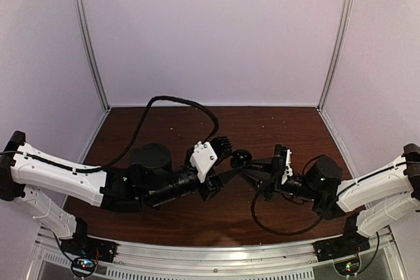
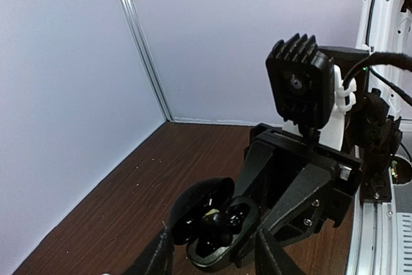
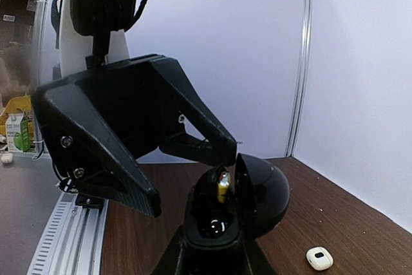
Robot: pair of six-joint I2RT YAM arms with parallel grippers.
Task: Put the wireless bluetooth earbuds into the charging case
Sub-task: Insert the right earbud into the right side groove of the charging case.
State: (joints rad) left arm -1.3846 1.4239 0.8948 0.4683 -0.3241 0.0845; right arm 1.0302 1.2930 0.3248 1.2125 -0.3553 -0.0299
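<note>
Right pincer [image 3: 212, 254] is clamped on the base of the black charging case [image 3: 209, 227], holding it seemingly clear of the table [image 3: 360, 223] with the lid [image 3: 264, 191] swung open. The left pincer [image 2: 212, 261] faces it from the other side. Its jaws are parted to either side of the case and, as far as the views show, grip nothing; one fingertip [image 3: 219, 146] sits right at the case's mouth.

A black earbud [image 2: 215, 220] shows inside the open case — dark on dark, with a small yellowish glint. One bud looks placed, though whether it is fully seated in its well cannot be told, and the lid is not yet closed. No white earbuds can be made out. A white pebble-like piece [image 3: 318, 257] lies on the table well apart from the case; it may be a second case, but that is unclear. By this reading the task is partway — one bud in, its seating unconfirmed, and any other buds not yet placed.
</note>
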